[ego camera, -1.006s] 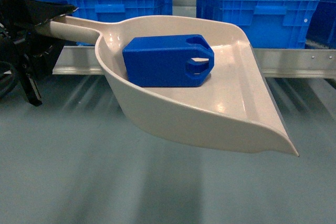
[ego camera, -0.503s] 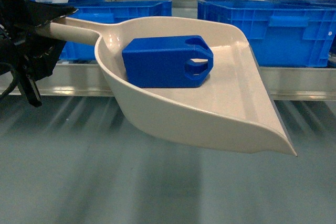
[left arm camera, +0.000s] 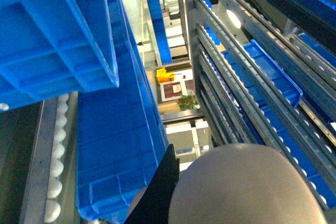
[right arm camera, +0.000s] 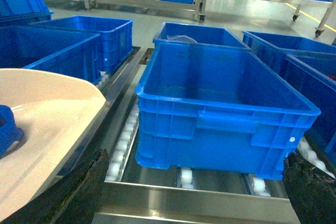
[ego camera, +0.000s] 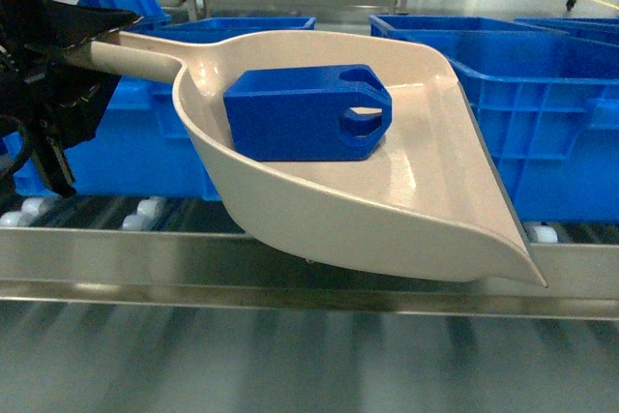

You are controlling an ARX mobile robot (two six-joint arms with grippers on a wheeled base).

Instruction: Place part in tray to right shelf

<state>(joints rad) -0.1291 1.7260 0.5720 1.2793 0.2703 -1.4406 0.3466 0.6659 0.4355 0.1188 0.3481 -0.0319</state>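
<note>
The left claw (ego camera: 82,41) was clamped on the tray (ego camera: 406,210) by its long handle at the far left of the head view, carrying the scoop level in the air. The part (ego camera: 308,111) lay inside the tray against its curved back wall, chamfered slotted end facing the wide lip, and below the tray ran the right shelf (ego camera: 145,273), its steel front rail and white rollers showing, with a blue crate (right arm camera: 220,103) sitting on the rollers just behind the tray. The right claw (right arm camera: 194,192) showed only dark fingertips (right arm camera: 310,187) spread well apart, gripping nothing.
</note>
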